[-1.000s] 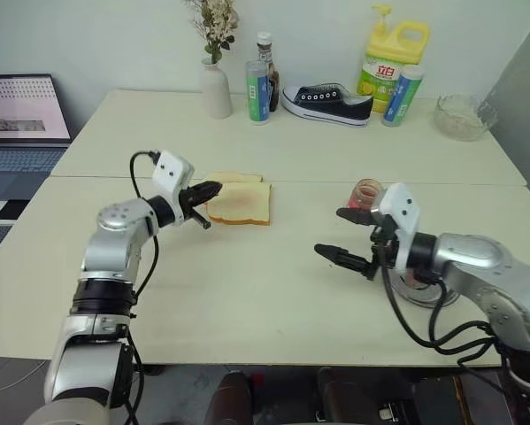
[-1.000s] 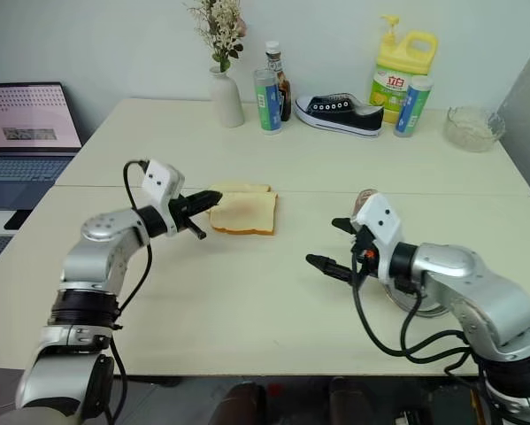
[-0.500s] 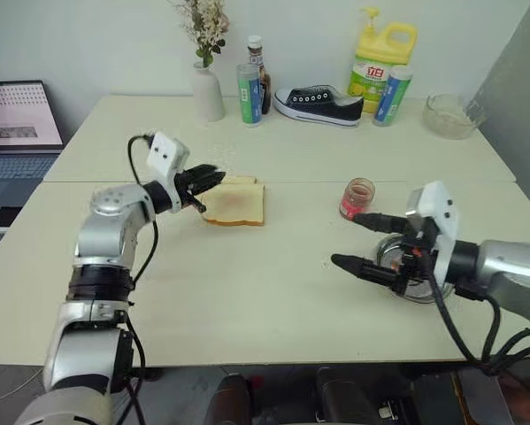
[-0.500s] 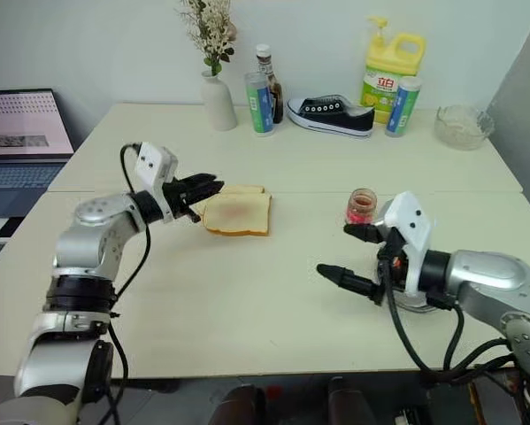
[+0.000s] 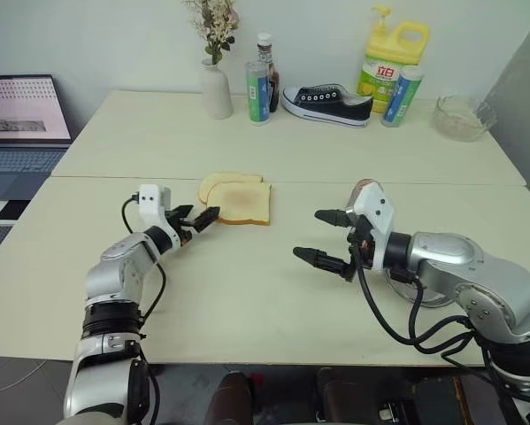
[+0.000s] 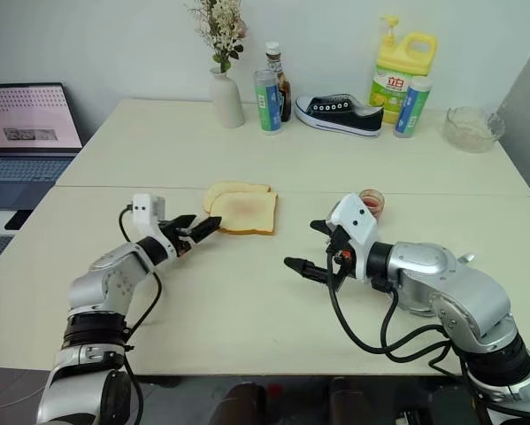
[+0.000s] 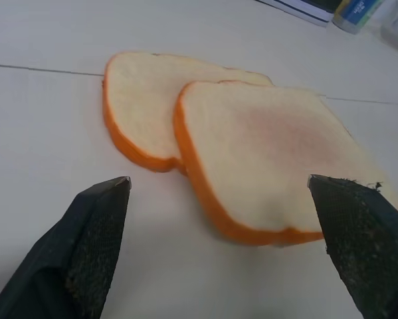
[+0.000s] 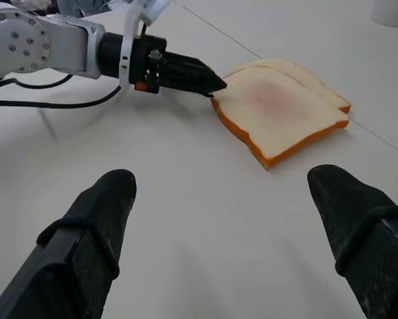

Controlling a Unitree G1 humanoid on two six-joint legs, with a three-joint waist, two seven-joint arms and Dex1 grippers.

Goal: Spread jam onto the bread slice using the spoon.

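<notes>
While both arms reach over the pale table [image 5: 273,292], the scene reads as follows.

Bread: two slices. The bread slice [image 5: 241,203] with the browner, pinkish centre lies flat near the table's middle, partly overlapping a paler slice [image 5: 218,181] behind it.
Jam: one small clear jar holding the jam [image 6: 371,203], standing just behind the right arm's wrist housing, well apart from the bread.
Steel plate: one, its rim [image 6: 421,310] showing under the right forearm.
Back row: one white vase [image 5: 216,91] with dried flowers, one dark sauce bottle [image 5: 267,71], one green-and-blue tube [image 5: 257,92], one black sneaker [image 5: 327,102], one yellow detergent jug [image 5: 392,59], one blue tube [image 5: 395,95] leaning at the jug, one glass bowl [image 5: 464,117].
Side desk: one laptop [image 5: 21,113], screen lit.
Left gripper [image 5: 198,219]: jaws released and spread wide, holding nothing. It sits low over the table, pointing at the near corner of the bread slice; in the right wrist view a fingertip [image 8: 212,85] is right at the crust, and contact cannot be settled.
Right gripper [image 5: 316,235]: jaws fully spread, empty, hovering above bare table to the right of the bread, aimed toward it and apart from it.
</notes>
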